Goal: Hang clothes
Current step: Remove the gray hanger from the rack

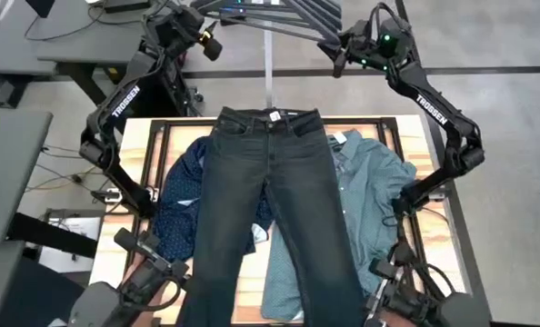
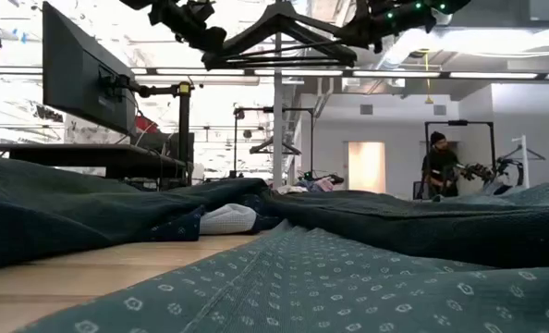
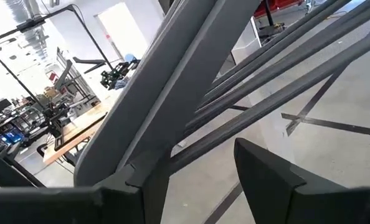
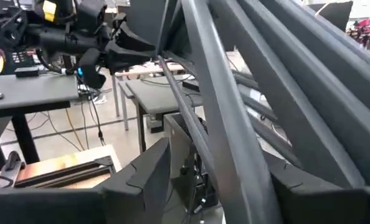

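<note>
My left gripper [image 1: 217,47] and right gripper [image 1: 341,54] are up at the far hangers [image 1: 279,14], the left one open and holding none. Jeans [image 1: 275,200] lie mid-worktop [image 1: 438,227] over both shirts.

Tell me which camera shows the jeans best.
The high view: the jeans lie flat and almost fully visible, overlapping both shirts. The low view catches only dark folds edge-on. Neither wrist view shows them.

Jeans [image 1: 275,200] lie over 2 shirts (1 [image 1: 181,204] left, 1 [image 1: 370,195] right).
</note>
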Action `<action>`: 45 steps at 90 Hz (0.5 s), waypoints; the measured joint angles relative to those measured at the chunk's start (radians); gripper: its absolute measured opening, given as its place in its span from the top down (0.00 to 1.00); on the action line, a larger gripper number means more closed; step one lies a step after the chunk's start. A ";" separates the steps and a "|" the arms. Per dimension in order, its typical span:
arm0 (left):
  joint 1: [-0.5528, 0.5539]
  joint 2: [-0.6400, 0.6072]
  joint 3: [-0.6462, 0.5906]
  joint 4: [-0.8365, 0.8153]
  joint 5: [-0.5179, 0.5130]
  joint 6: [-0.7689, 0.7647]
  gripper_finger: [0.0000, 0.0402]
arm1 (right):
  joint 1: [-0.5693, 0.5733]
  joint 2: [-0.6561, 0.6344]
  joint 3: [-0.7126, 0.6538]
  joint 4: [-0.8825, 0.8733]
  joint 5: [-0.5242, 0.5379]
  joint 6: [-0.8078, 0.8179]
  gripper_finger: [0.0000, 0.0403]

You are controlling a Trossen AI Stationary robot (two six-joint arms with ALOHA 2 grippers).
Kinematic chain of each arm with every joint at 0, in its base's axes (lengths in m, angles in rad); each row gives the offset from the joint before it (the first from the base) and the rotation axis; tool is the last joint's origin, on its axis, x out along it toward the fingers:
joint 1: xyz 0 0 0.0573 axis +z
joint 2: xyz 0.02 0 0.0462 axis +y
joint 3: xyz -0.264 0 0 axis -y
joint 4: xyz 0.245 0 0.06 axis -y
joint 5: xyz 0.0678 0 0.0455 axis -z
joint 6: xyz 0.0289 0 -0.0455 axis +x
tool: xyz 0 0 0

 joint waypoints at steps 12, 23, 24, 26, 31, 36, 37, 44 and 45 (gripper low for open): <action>0.000 0.000 0.000 0.001 0.000 0.000 0.60 | 0.001 0.007 0.000 0.035 0.000 0.005 0.72; 0.000 -0.001 0.000 0.000 0.000 0.001 0.60 | -0.001 0.005 0.000 0.053 -0.002 0.006 0.90; 0.000 -0.002 0.000 0.000 0.000 0.001 0.60 | -0.001 0.004 0.000 0.053 -0.005 0.005 0.92; 0.000 -0.003 0.000 -0.002 0.000 0.000 0.60 | -0.001 0.002 0.000 0.052 -0.007 0.001 0.93; -0.005 -0.008 0.000 -0.003 0.000 -0.001 0.60 | -0.003 -0.010 0.000 0.052 0.016 -0.025 0.94; -0.013 -0.019 0.000 -0.003 -0.001 0.001 0.60 | -0.003 -0.028 0.007 0.032 0.020 -0.042 0.94; -0.014 -0.023 0.000 -0.003 -0.001 0.001 0.60 | -0.003 -0.032 0.011 0.022 0.024 -0.046 0.94; -0.024 -0.047 0.000 -0.008 0.000 0.001 0.60 | -0.005 -0.062 0.042 -0.033 0.057 -0.089 0.94; -0.027 -0.051 0.000 -0.008 0.000 0.001 0.60 | -0.005 -0.067 0.045 -0.044 0.062 -0.094 0.94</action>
